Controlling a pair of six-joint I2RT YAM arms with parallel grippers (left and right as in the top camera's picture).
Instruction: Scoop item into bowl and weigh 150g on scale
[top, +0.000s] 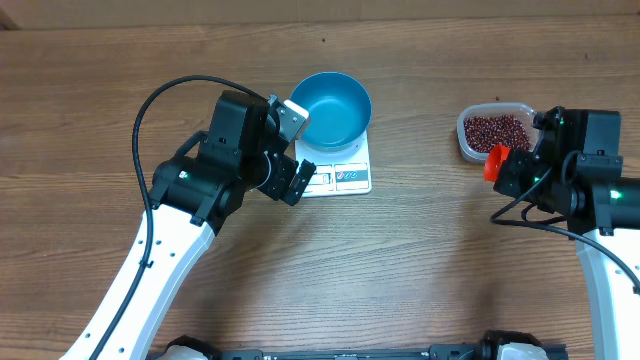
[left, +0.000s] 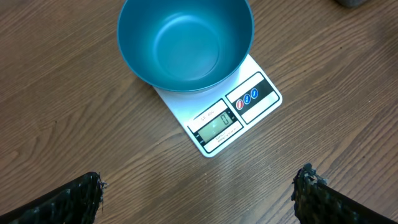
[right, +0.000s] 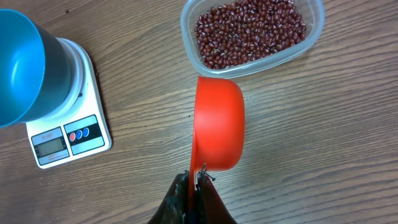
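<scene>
Overhead, at 12 o'clock from the middle of the table (top: 400, 260): round blue bowl (top: 335, 107) seated on the white digital kitchen scale (top: 345, 176), covering the far part of the platform and leaving display and buttons exposed along the 6 o'clock edge.

At 9 o'clock of the scale, just beside it: left gripper (left: 198, 193), released, with fingers (left: 74, 199) spread wide, grasping nothing, hovering over bare wood short of the scale's display corner.

Out at 2 o'clock: clear rectangular plastic container (top: 470, 140) with rounded corners, holding the red-brown beans (top: 497, 131) in a loose layer, well apart from the scale.

At 6 o'clock of that container, just beside its rim: red plastic scoop (right: 217, 124), turned on edge, handle clenched in the right gripper (right: 196, 190). Impossible to tell whether loaded with any beans.

Between scale and container, a broad lane of open wood. More open wood across the whole 6 o'clock half, crossed only by the two white arms (top: 150, 270).

Underfoot, brown wood grain, running from 9 o'clock to 3 o'clock. Room beyond the table out of frame.
</scene>
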